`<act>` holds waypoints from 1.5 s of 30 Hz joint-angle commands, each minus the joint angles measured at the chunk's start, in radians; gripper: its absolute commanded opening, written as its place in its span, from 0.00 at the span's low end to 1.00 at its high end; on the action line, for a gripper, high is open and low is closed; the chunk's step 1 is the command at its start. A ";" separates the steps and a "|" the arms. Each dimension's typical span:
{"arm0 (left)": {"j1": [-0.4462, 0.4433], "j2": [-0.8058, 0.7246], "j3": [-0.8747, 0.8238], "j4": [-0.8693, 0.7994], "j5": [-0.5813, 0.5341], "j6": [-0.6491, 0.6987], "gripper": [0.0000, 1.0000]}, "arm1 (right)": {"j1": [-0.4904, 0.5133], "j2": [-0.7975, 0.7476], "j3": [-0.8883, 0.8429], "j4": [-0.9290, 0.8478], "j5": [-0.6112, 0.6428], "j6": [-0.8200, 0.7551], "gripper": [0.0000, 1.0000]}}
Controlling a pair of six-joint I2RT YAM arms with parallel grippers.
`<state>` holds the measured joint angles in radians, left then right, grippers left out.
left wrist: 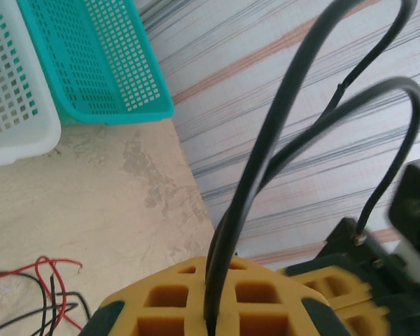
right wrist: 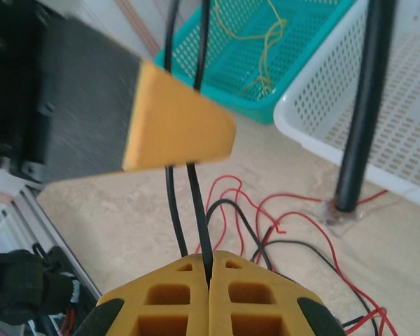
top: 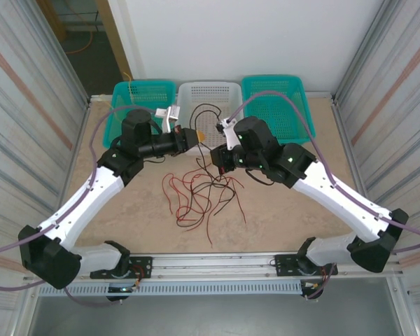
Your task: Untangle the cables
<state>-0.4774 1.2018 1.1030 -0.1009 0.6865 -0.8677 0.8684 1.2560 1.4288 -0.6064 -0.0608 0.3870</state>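
Right wrist: R gripper (right wrist: 210, 269) clenched on black cable (right wrist: 199, 217), which runs up from its tips; L gripper (left wrist: 211, 280) also pinches black cable; other cables (top: 192, 199) tangled on table (top: 266, 224) btwn arms

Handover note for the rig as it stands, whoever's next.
Left gripper: shut on a black cable, which loops up out of its fingers.
Right gripper: shut on the same black cable, close below the left one, the cable running between the two.
Things: the other red and black cables lie tangled in a loose heap on the table between the arms. A pale yellow cable lies in the left teal basket.
Done: yellow cable sorted out.
Left: work the held black cable free, then the rest of the heap.
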 commanded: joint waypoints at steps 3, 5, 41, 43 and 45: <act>0.101 -0.048 -0.065 -0.011 -0.084 -0.017 0.03 | -0.090 -0.177 -0.021 -0.025 -0.020 0.016 0.00; 0.110 -0.053 -0.079 -0.016 -0.087 -0.015 0.03 | -0.133 -0.211 -0.029 -0.020 -0.037 0.035 0.00; -0.195 0.022 -0.213 0.141 -0.265 0.356 0.84 | -0.397 -0.208 0.211 0.137 -0.383 0.242 0.00; -0.227 0.042 -0.237 0.198 -0.333 0.443 0.86 | -0.397 -0.211 0.222 0.150 -0.391 0.253 0.00; -0.264 0.072 -0.279 0.300 -0.390 0.507 0.87 | -0.398 -0.212 0.229 0.167 -0.397 0.266 0.00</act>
<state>-0.7025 1.2415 0.8680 0.0635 0.4015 -0.5098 0.4759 1.0588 1.6176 -0.5030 -0.4171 0.6178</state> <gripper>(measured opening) 0.865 0.062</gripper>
